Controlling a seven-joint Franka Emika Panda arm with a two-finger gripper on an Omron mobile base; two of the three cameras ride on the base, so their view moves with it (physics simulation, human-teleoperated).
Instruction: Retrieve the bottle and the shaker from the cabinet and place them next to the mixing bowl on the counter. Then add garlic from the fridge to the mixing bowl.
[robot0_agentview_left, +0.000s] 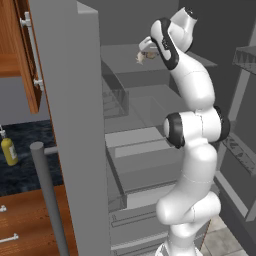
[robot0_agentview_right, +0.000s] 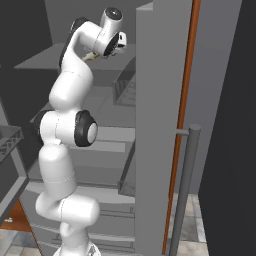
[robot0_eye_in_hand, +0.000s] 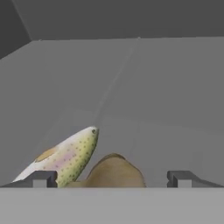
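We read no writing anywhere. Our gripper (robot0_eye_in_hand: 111, 178) stands spread wide and holds nothing, up on the top shelf (robot0_agentview_left: 125, 52) of the open grey fridge (robot0_agentview_left: 75, 125). The tan garlic (robot0_eye_in_hand: 114, 171) lies between its fingertips, a speckled fish (robot0_eye_in_hand: 65, 157) just beside. A yellow bottle (robot0_agentview_left: 8, 150) stands on the dark counter (robot0_agentview_left: 25, 165) beside the fridge.

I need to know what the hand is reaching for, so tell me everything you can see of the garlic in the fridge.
The garlic is a tan, papery-looking bulb with a rounded top, seen partly above the bottom of the hand view. It rests on a grey shelf of the open fridge, between the open gripper's fingertips, not yet gripped. A speckled fish lies close at its left; contact can't be judged. In the left base view it shows as a pale lump by the hand.
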